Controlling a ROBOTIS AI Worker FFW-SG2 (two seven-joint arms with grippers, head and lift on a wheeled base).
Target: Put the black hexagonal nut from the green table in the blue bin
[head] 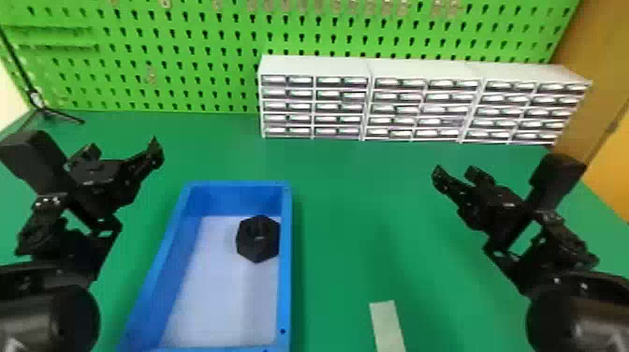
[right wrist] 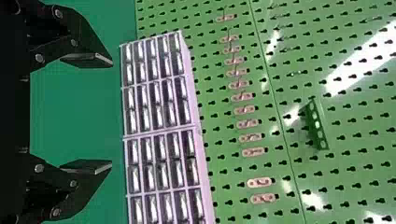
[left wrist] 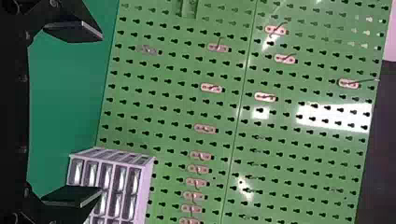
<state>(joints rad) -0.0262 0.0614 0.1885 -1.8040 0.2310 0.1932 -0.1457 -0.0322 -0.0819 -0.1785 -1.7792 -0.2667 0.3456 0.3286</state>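
Both black arms (head: 47, 309) are sitting closest in, looming at the bottom corners of the head view. Anyway, the black hexagonal nut (head: 257, 238) is already resting inside the blue bin (head: 286, 271), toward the far end and right up by the right-hand wall, whose rim is hiding a sliver of it. So I'm calling the job pretty much done; all I'm expecting is the arms backing off cleanly.

What's worrying me: if either arm is dipping low on its way out, it's risking a clip on that rim, shoving the bin and sliding the nut about. And if someone's wanting a re-grab, that wall is crowding one side of the nut, so a finger could be jamming on the plastic.

As for where the nut's lying: it's sitting between the two in the head view, well apart from both, with the left end effector (left wrist: 100, 113) hanging out past the bin's left side and the right end effector (right wrist: 111, 113) hovering farther off to the right. Both are holding their fingers spread, nothing pinched.

Further out, a pale strip (head: 387, 327) is lying on the green surface (head: 355, 210), and white drawer units (head: 313, 65) are standing against the green pegboard (head: 210, 40).
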